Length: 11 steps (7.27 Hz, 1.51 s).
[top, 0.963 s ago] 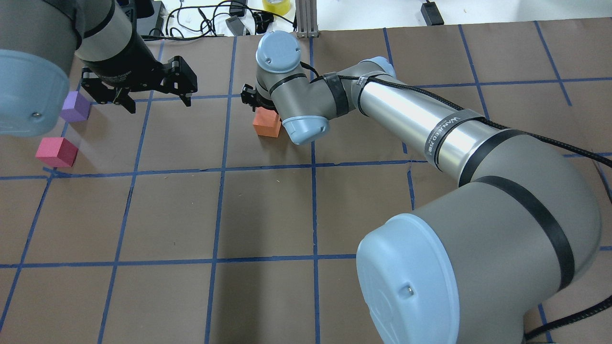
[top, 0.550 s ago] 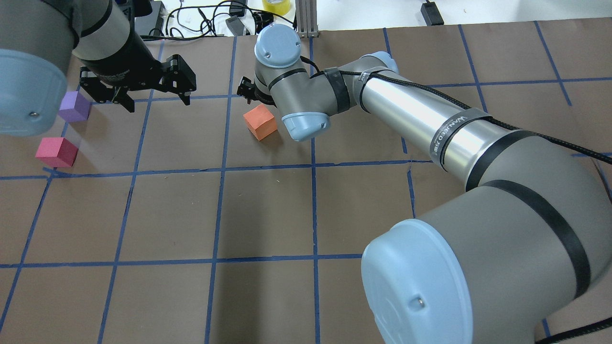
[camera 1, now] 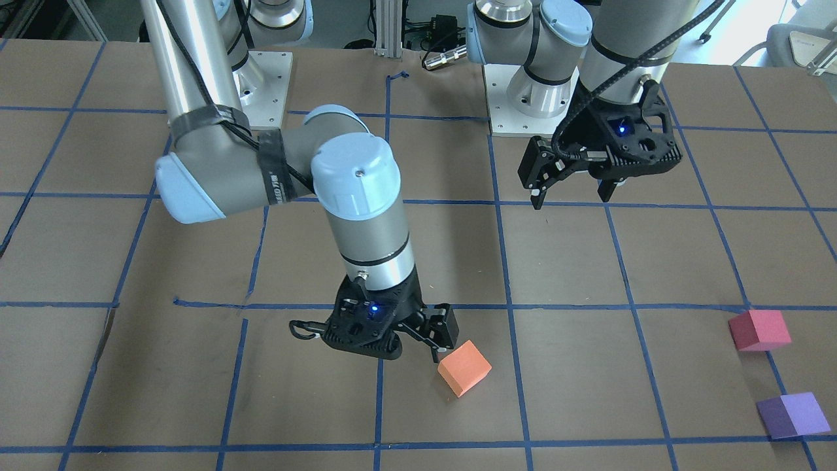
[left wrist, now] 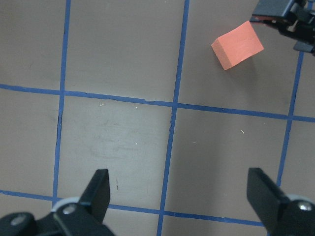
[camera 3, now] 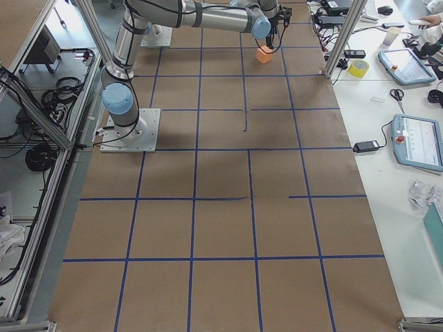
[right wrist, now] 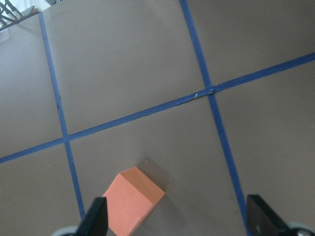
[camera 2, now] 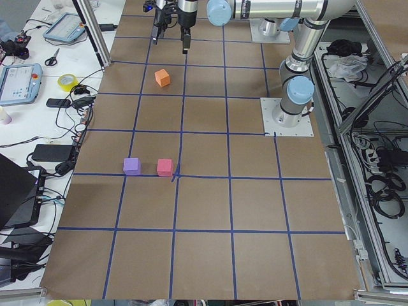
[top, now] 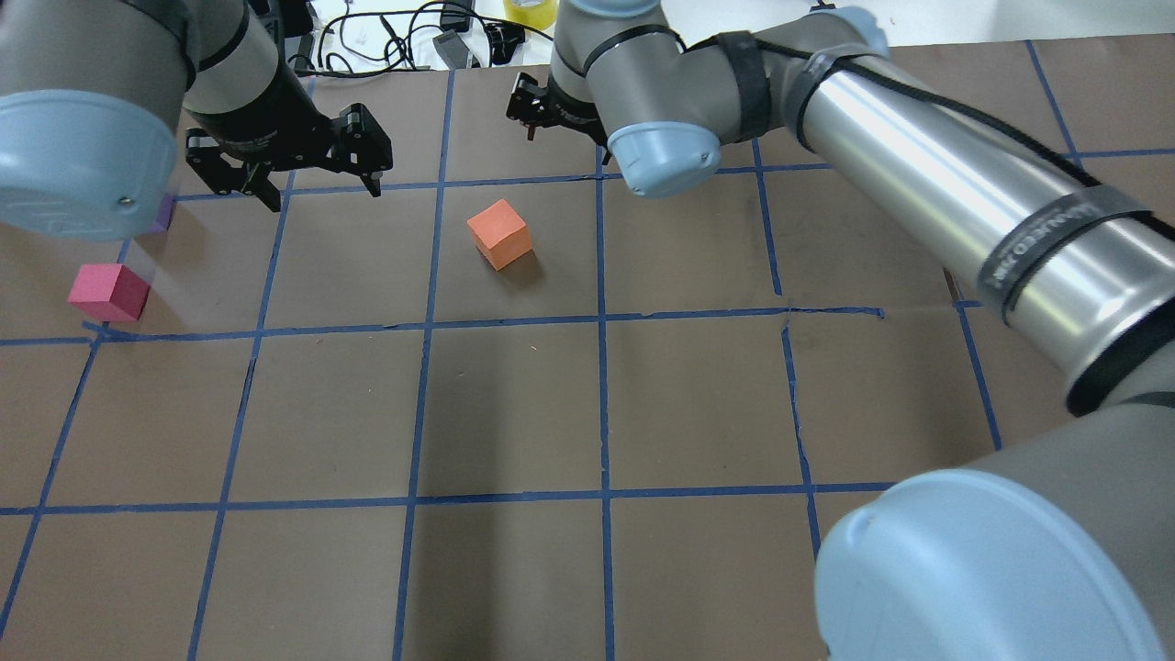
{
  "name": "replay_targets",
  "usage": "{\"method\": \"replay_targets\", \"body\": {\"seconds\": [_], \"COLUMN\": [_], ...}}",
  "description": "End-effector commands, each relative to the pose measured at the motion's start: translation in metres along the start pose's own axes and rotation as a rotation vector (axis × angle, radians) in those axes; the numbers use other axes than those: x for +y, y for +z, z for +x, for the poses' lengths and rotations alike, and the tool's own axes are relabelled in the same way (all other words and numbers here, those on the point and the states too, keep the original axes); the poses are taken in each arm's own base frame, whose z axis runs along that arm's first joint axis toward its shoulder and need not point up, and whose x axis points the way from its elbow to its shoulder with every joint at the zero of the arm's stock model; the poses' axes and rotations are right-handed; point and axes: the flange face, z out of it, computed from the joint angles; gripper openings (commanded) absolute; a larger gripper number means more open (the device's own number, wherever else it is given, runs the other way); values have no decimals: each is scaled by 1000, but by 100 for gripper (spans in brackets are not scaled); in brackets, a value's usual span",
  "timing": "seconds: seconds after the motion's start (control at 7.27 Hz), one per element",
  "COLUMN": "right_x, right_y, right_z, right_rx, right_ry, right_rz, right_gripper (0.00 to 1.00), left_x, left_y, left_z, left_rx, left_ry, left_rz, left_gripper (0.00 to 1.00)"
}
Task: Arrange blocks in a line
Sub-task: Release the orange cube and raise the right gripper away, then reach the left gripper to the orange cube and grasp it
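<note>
The orange block [top: 499, 234] lies loose on the brown table [top: 514, 413], turned at an angle to the blue grid; it also shows in the front view [camera 1: 464, 367]. My right gripper [camera 1: 418, 340] is open and empty, just beside and above it; in the right wrist view the block [right wrist: 133, 199] sits near one finger [right wrist: 96, 219]. The pinkish-red block [top: 108, 291] and the purple block [camera 1: 792, 415] sit side by side at the table's left. My left gripper [top: 323, 191] hovers open and empty between them and the orange block. My left arm hides most of the purple block from overhead.
Blue tape lines [top: 422, 321] divide the table into squares. Cables and a yellow tape roll [top: 531, 9] lie past the far edge. Tablets and tools sit on side benches [camera 3: 408, 69]. The arm base plates [camera 1: 523, 98] stand on the robot's side.
My right gripper let go of the orange block and rose away toward the far edge; the block now rests turned on the table. My left gripper shifted slightly right.
</note>
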Motion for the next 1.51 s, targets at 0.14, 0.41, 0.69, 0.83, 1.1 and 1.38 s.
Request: {"method": "replay_targets", "body": {"seconds": [0.14, 0.41, 0.69, 0.83, 1.1, 1.38], "right_x": [-18, -12, 11, 20, 32, 36], "right_y": [-105, -138, -170, -180, -174, -171], "right_z": [94, 150, 161, 163, 170, 173], "right_rx": [82, 112, 129, 143, 159, 179], "right_ry": [-163, -226, -255, -256, -309, -313], "right_rz": [-74, -148, -218, -240, -286, -299], "right_gripper": [100, 100, 100, 100, 100, 100], "left_x": [-56, -85, -88, -96, -102, -100], "left_y": [66, 156, 212, 219, 242, 261], "left_z": [18, 30, 70, 91, 112, 111], "left_rx": [19, 9, 20, 33, 23, -4], "left_ry": [-239, -332, -395, -415, -495, -484], "left_rz": [-37, -80, -73, -55, -69, -86], "left_gripper": [100, 100, 100, 100, 100, 100]}}
